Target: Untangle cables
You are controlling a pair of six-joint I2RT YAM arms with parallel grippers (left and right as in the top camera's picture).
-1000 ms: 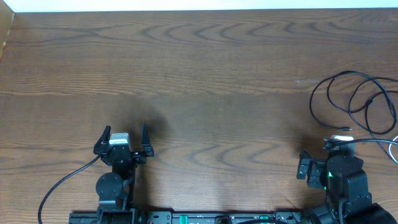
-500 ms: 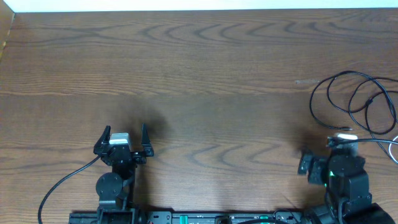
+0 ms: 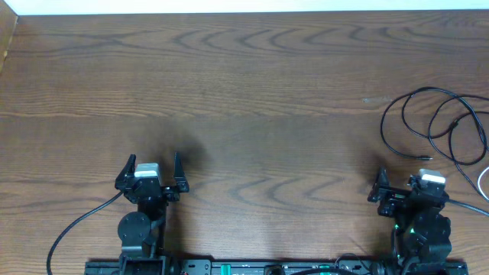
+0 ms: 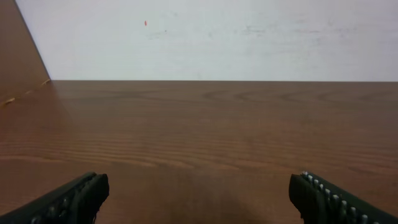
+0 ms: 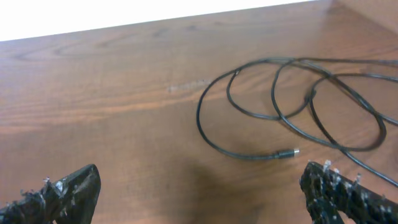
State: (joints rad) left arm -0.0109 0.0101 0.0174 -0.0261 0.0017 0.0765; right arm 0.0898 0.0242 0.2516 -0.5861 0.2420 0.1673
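Observation:
Thin black cables lie in loose overlapping loops at the table's right side, with a small plug end toward the front. They also show in the right wrist view, plug end nearest. A short arc of white-grey cable shows at the right edge. My right gripper is open and empty, just in front of the loops and apart from them; its fingers frame bare wood. My left gripper is open and empty at the front left, with no cable near it.
The brown wooden table stretches bare to a white wall at the back. A thick black arm wire curves at the front left. The table's left edge shows at the far left.
My right gripper has moved a little toward the back, closer to the cables. About as much of the white-grey cable shows. The black loops and the left arm have not moved.

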